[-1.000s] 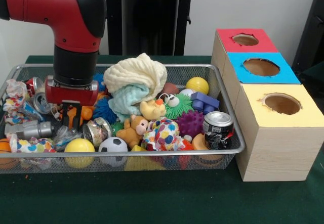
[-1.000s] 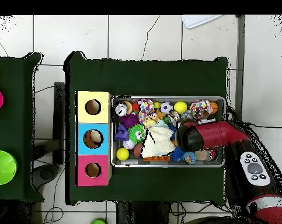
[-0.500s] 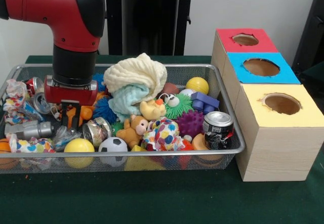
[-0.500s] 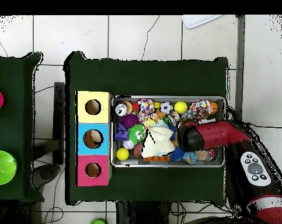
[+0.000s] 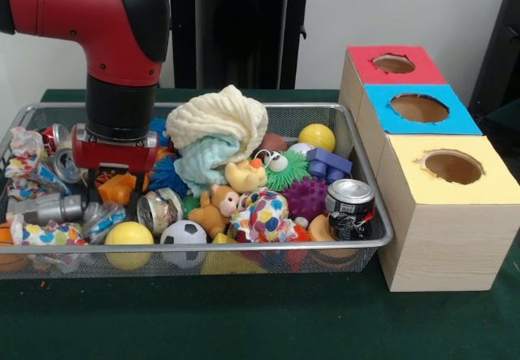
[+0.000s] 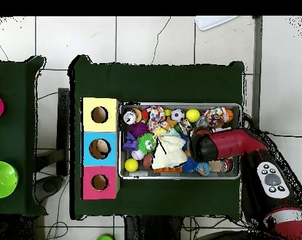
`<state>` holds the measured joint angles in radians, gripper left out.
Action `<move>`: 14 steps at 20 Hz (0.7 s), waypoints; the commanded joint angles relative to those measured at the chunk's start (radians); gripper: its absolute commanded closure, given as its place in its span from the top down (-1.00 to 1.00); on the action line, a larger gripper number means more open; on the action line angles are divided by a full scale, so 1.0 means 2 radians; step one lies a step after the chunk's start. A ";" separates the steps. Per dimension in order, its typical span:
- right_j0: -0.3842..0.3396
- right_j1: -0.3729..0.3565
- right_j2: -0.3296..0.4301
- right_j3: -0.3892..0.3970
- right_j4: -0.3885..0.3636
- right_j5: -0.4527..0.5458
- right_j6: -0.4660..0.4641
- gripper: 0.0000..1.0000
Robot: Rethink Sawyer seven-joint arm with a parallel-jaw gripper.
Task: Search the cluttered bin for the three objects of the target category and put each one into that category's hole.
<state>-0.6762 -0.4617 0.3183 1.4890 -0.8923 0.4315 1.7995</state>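
The silver wire-mesh bin (image 5: 382, 223) is full of toys, cloths and cans; it also shows in the overhead view (image 6: 120, 164). My gripper (image 5: 114, 175) hangs over the bin's left part, just above an orange toy (image 5: 119, 189). It is open. In the overhead view the arm (image 6: 203, 145) hides it. A clear wrinkly plastic bottle (image 5: 101, 219) lies just left of and below the gripper, apart from it. Other bottles are not plainly seen. The blue-topped hole (image 5: 418, 107) is in the wooden box right of the bin, also seen from overhead (image 6: 99, 149).
The box also has a red-topped hole (image 5: 394, 63) and a yellow-topped hole (image 5: 452, 166). Crushed cans (image 5: 57, 163) lie at the bin's left, one can (image 5: 350, 206) at its right. A cream cloth heap (image 5: 218, 124) rises in the middle. A yellow ball (image 5: 128, 236) sits in front.
The dark parts under the gripper's red body that reached down among the toys have spread apart; the orange toy shows between them. The arm has hardly moved.
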 commanded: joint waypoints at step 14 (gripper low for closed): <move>-0.001 0.006 0.054 -0.010 -0.005 -0.001 -0.076 1.00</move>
<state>-0.6771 -0.4585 0.3206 1.4841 -0.8925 0.4317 1.7995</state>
